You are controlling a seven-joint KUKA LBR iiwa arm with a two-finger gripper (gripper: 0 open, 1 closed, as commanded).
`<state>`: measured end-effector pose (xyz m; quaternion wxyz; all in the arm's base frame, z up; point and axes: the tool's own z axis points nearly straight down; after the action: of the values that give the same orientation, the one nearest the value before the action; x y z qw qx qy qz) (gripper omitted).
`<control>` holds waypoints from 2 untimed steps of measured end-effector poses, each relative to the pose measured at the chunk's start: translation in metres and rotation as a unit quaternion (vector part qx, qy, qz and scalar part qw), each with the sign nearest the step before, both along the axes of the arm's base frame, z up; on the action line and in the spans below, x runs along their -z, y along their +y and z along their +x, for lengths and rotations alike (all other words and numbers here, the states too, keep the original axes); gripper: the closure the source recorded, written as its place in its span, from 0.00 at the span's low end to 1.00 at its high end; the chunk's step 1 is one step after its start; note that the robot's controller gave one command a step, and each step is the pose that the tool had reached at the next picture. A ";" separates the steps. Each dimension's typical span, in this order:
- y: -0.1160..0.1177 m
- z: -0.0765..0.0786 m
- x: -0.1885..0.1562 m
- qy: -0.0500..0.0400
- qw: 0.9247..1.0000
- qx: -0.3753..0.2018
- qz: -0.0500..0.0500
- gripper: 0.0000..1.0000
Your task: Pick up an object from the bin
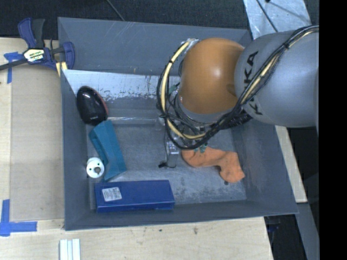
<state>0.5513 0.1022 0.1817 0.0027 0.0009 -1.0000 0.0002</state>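
Now the gripper sits low on the bin floor, just left of the crumpled orange cloth, open or closed nobody can tell, nothing lifted, the pick not yet done.

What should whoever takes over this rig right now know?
Gripper: down near the floor of the bin, mid-bin, right beside the orange cloth; nothing visibly held.
Other things: black mouse-like thing at upper left, teal folded piece below it, small white round piece beside that, blue box along the near wall.
Done: nothing lifted.
Left: grasp one thing, probably the cloth, and lift it out.
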 end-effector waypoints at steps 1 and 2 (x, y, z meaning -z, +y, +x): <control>0.000 0.002 -0.005 -0.004 1.000 0.001 0.001 0.00; -0.047 0.015 0.043 -0.007 1.000 -0.010 0.001 0.00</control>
<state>0.5663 0.0550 0.1391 -0.0040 0.0105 -0.9999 -0.0007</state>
